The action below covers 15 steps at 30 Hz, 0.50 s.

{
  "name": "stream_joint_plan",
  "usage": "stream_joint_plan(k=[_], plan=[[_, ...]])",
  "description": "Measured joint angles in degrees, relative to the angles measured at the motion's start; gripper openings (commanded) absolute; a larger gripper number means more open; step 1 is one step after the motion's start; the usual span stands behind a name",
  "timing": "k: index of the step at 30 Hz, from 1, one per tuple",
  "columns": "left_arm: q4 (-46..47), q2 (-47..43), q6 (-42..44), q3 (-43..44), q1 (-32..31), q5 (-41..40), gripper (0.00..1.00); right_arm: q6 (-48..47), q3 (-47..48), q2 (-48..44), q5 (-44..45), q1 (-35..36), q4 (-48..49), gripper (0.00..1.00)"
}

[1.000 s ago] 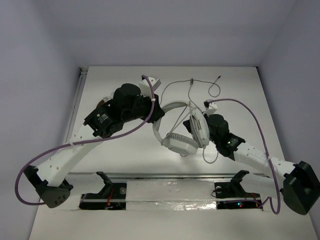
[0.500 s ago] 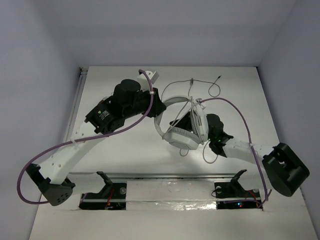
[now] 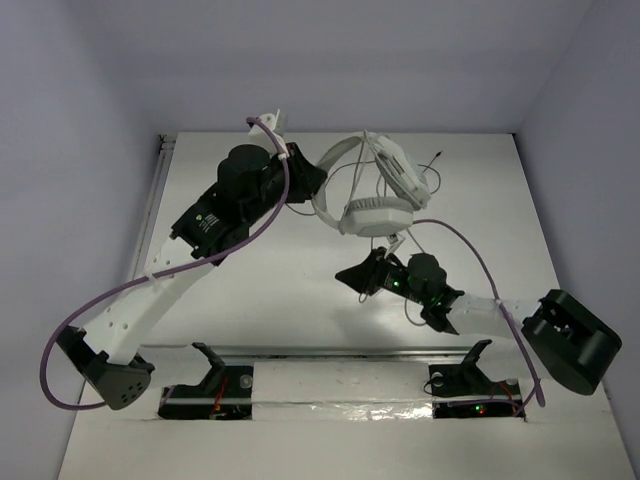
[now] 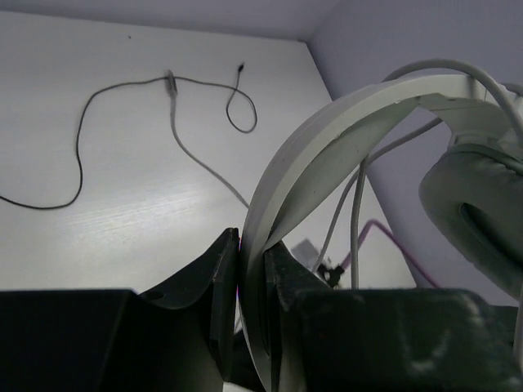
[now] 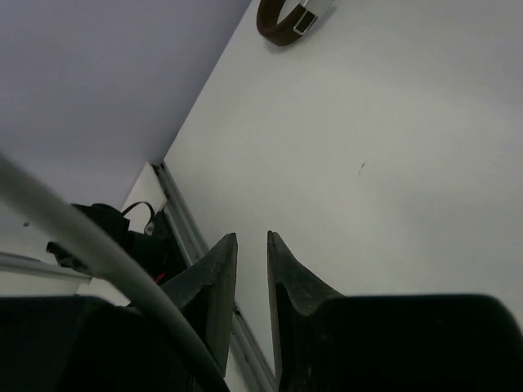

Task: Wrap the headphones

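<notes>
The white headphones [image 3: 375, 195] hang in the air over the back of the table, held by their broad headband [image 4: 327, 143]. My left gripper [image 3: 315, 188] is shut on that band, its jaws pinching it edge-on [image 4: 252, 273]. One padded ear cup [image 4: 474, 204] hangs to the right of the band. The thin grey cable [image 4: 172, 106] trails in loops on the table and rises to the cups [image 3: 432, 172]. My right gripper [image 3: 345, 277] sits low in front of the headphones, pointing left. Its jaws [image 5: 252, 241] stand slightly apart with nothing between them, and a grey cable strand [image 5: 82, 245] crosses in front of that camera.
A brown band with a white part [image 5: 282, 20] lies far off on the table in the right wrist view. A metal rail [image 3: 330, 350] runs along the near edge by the arm bases. Purple arm leads [image 3: 480, 245] loop beside both arms. Walls close in the table.
The left gripper has lifted the headphones up and toward the back. The right gripper has come away from the ear cups and swung toward the front and left, still well above the table.
</notes>
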Motion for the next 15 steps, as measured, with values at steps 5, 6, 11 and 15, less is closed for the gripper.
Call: stream_joint_plan(k=[5, 6, 11, 15], plan=[[4.52, -0.02, -3.72, -1.97, 2.78, -3.48, 0.00, 1.44, -0.17, 0.35, 1.36, 6.71, 0.13, 0.27], [5.22, -0.02, -4.33, -2.38, 3.10, -4.04, 0.00, 1.75, -0.15, 0.76, 1.88, 8.41, 0.17, 0.27], [6.99, 0.50, -6.82, -3.39, 3.43, -7.32, 0.00, 2.56, 1.29, 3.93, 4.09, 14.95, -0.07, 0.24], [8.85, 1.44, -6.95, -3.76, 3.41, -11.61, 0.00, 3.13, 3.91, 4.74, 5.86, 20.28, -0.48, 0.17]])
